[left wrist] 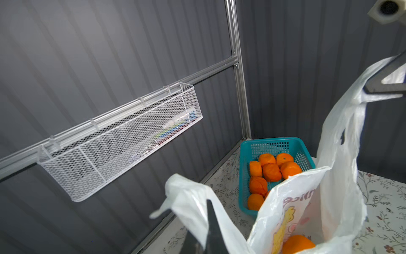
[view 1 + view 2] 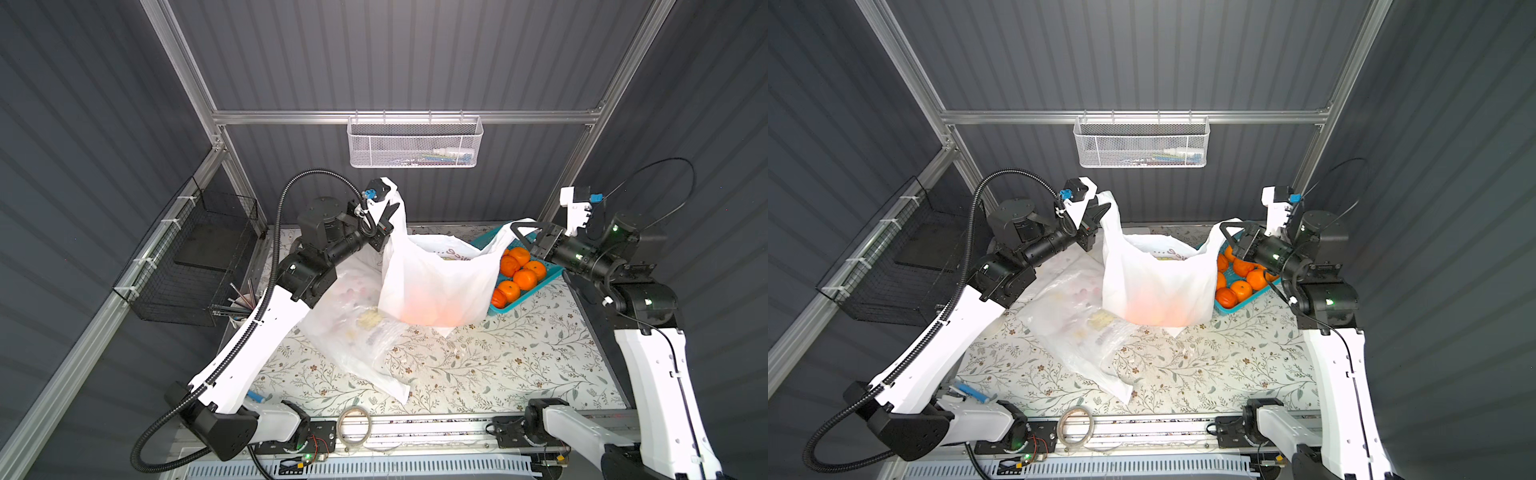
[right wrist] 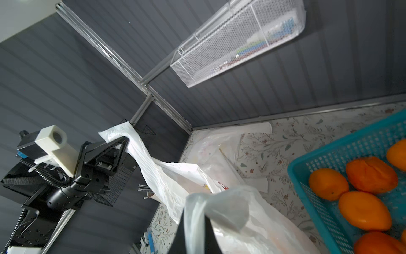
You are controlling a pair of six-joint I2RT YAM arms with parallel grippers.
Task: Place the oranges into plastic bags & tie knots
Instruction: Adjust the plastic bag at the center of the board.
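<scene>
Two handle loops of a thin translucent white plastic carrier bag (image 2: 436, 282) are pulled up and apart. The left tool (image 2: 390, 208) is clamped on one loop and the right tool (image 2: 516, 227) on the other. The bag stands open on the floral-patterned bench (image 2: 519, 365) with a round orange mandarin (image 1: 296, 244) inside; possibly more, since the plastic blurs the count. Other small bright-orange mandarins (image 2: 519, 270) sit in the teal plastic lattice basket (image 2: 515, 306) just beside the bag. Flat spare white bags (image 2: 353, 328) lie under the left arm.
</scene>
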